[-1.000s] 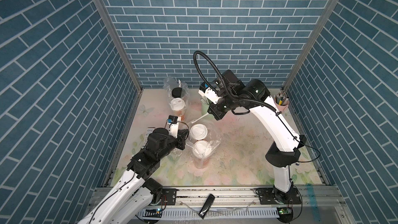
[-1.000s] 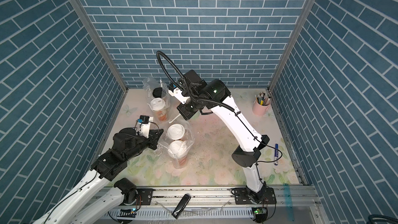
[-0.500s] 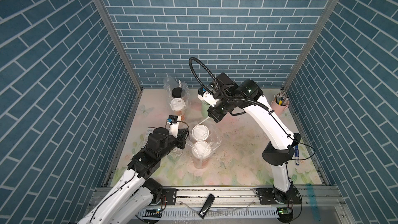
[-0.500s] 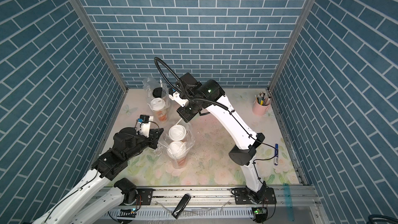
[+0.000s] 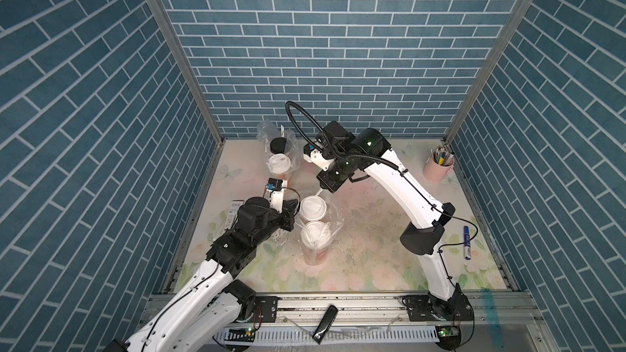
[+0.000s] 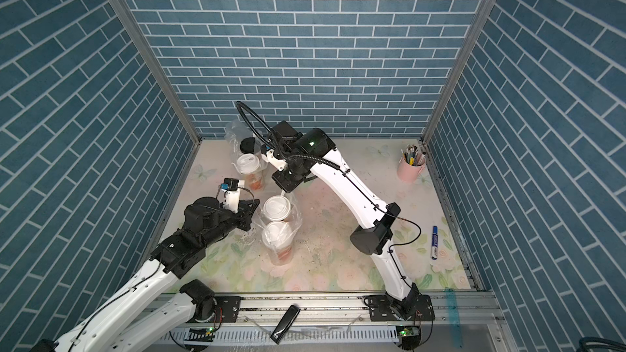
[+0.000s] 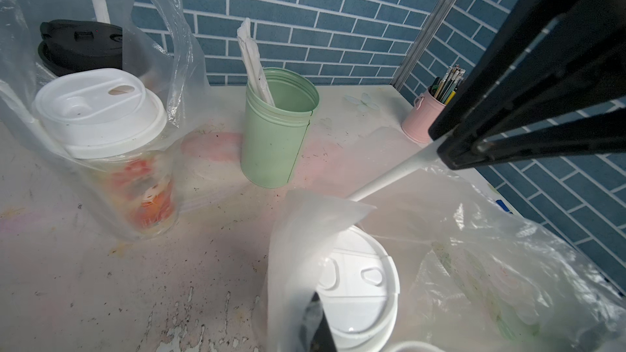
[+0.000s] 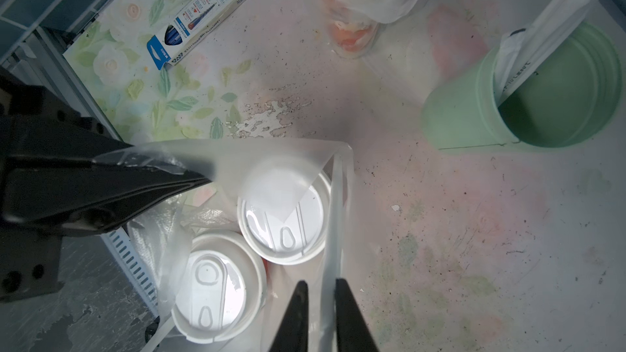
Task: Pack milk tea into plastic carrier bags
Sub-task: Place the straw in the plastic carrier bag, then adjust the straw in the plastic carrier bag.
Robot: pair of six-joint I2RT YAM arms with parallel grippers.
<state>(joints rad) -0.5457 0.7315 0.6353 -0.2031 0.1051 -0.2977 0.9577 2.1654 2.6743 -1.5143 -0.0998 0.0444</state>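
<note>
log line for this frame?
left gripper: shut on near bag | right gripper: parted, straw between jaws | near bag: two white-lid cups | far bag: black-lid cup, white-lid cup

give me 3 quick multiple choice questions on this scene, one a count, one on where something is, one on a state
1. How many white-lidded cups stand in the near bag?
A one
B two
C three

2. Where is the black-lidded cup?
A in the near bag
B outside both bags
C in the far bag

3. The left gripper is:
A shut on the near bag's film
B open wide
C shut on a cup lid

Answers:
1 B: the right wrist view shows two white lids inside its film.
2 C: both top views show the black lid within the far bag's film.
3 A: its jaws pinch the film's edge.
</note>
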